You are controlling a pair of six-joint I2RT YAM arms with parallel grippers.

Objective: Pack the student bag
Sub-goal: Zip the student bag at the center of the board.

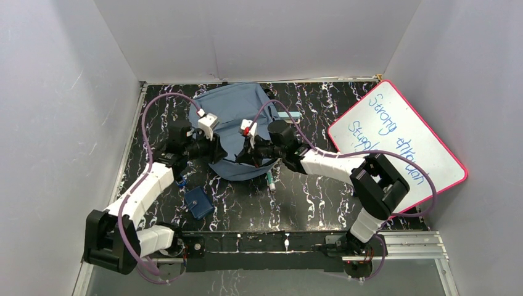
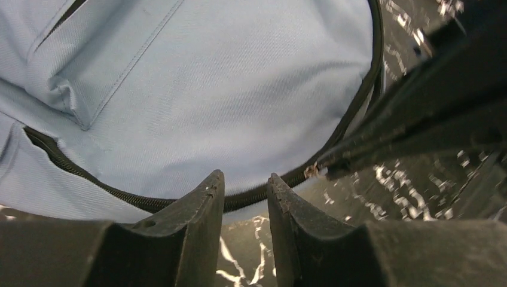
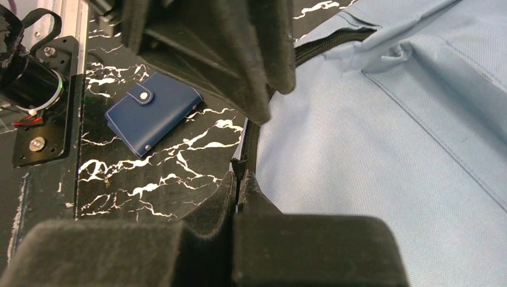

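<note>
The table (image 1: pixel 321 203) has a black top veined with white, like marble. The slate-blue student bag (image 1: pixel 237 111) lies flat at the far middle. A small dark-blue wallet (image 1: pixel 199 202), snapped closed, lies on the near left, apart from the bag. Just off the bag's near edge lies a short item, seemingly a pen (image 1: pixel 271 180) with a green part. A pink-rimmed whiteboard (image 1: pixel 395 142) with blue handwriting sits skewed on the right. A pale-blue flat thing (image 1: pixel 288 115) pokes out beside the bag's far right.

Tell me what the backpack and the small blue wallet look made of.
The student bag: matte slate-blue woven fabric; fine weave and soft folds show. The wallet: probably leather or imitation, smooth with slight sheen, snap tab.
</note>
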